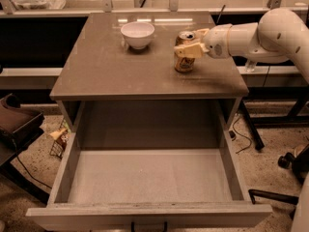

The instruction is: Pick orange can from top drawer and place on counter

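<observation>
The orange can (184, 63) stands upright on the right part of the counter (120, 71). My gripper (191, 41) reaches in from the right on a white arm and is opening around the orange can, one finger (187, 50) lying across its near side and the other behind its silver top. The can's base rests on the counter. The top drawer (149, 178) is pulled fully out below the counter and its grey floor is bare.
A white bowl (137, 34) sits on the counter left of the can. A dark seat (17, 124) and a snack packet (59, 141) lie on the floor to the left. Cables and a chair base (289, 161) are on the right.
</observation>
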`<state>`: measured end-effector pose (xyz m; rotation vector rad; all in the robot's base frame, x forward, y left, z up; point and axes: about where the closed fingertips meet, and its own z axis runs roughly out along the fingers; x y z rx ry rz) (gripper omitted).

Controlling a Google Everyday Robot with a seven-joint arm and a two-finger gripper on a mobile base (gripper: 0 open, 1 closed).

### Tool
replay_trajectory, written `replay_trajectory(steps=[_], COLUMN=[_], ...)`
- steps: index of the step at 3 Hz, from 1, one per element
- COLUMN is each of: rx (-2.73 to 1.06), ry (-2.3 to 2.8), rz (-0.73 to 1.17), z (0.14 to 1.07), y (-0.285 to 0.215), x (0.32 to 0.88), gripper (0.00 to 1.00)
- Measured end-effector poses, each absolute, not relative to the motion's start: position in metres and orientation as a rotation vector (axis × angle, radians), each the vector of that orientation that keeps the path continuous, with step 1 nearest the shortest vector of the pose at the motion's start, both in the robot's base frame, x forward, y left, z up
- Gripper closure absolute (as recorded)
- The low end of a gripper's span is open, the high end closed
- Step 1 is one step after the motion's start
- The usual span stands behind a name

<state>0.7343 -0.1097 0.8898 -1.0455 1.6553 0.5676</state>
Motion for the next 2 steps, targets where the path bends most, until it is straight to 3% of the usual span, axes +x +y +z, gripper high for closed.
replay_trajectory(steps=[1,2], rx=[-1.049,-1.051], ry=[1.654,1.654], rz=[0.572,0.575], z=[0.8888,0.8882], y=[-0.1066,-0.1048], x=[0.7346,0.7347], gripper=[0.05,0.0])
